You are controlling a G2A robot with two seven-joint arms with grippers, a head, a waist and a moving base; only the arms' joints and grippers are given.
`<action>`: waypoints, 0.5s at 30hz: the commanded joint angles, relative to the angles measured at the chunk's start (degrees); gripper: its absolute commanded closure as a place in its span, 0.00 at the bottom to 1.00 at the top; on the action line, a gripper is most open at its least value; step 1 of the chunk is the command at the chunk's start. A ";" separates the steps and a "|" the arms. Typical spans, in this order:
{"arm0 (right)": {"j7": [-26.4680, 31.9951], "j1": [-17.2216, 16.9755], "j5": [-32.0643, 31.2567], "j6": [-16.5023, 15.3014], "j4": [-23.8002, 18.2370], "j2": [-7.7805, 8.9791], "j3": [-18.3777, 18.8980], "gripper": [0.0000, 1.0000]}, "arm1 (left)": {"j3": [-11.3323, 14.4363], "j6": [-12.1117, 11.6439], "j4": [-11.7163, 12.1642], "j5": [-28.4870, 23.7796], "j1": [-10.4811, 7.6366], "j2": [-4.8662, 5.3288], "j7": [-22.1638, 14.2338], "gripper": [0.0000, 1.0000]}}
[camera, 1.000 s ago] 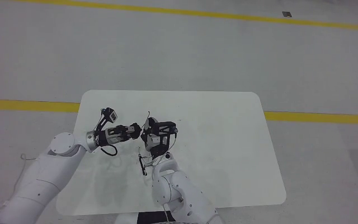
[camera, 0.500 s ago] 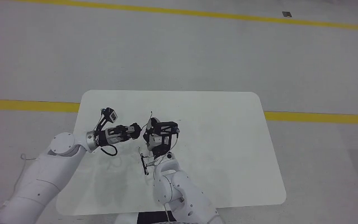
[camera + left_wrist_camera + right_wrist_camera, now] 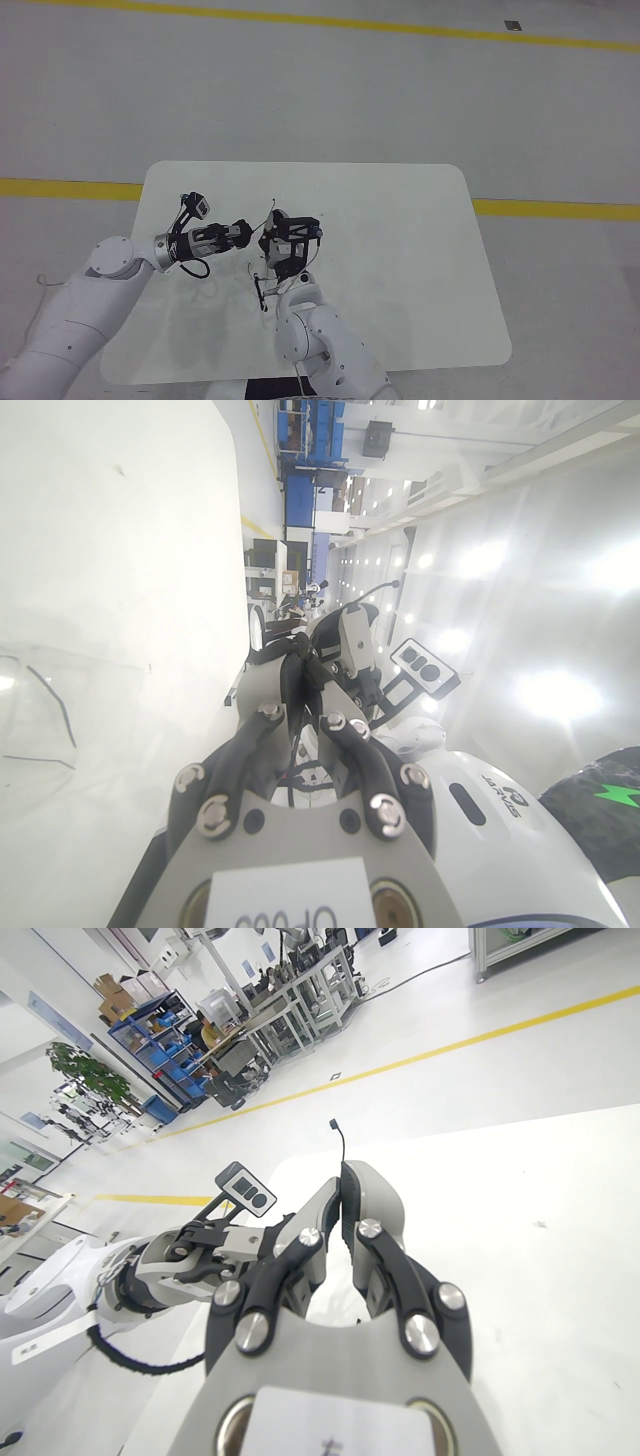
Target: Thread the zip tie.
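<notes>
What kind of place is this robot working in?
Probably a factory hall or robot workshop. A yellow line runs across the pale floor, and blue storage shelves and metal workbenches crowded with equipment stand in the background.

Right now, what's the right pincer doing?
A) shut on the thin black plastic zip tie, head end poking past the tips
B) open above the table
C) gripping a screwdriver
A: the right pincer has its pads pressed onto the thin black plastic zip tie, whose head end sticks out beyond them.
</notes>
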 commanded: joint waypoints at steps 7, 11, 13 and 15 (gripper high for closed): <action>-0.24 0.63 0.92 0.00 0.06 0.08 -0.88 1.00 | 0.00 0.00 0.00 0.00 0.00 0.00 0.00 1.00; -0.30 0.88 1.09 0.00 0.18 0.31 -1.47 1.00 | 0.00 0.00 0.00 0.00 0.00 0.00 0.00 1.00; -0.23 0.98 0.94 0.00 0.24 0.41 -1.70 1.00 | 0.00 0.00 0.00 0.00 0.00 0.00 0.00 1.00; -0.21 1.04 0.91 0.00 0.22 0.47 -1.85 1.00 | 0.00 0.00 0.00 0.00 0.00 0.00 0.00 1.00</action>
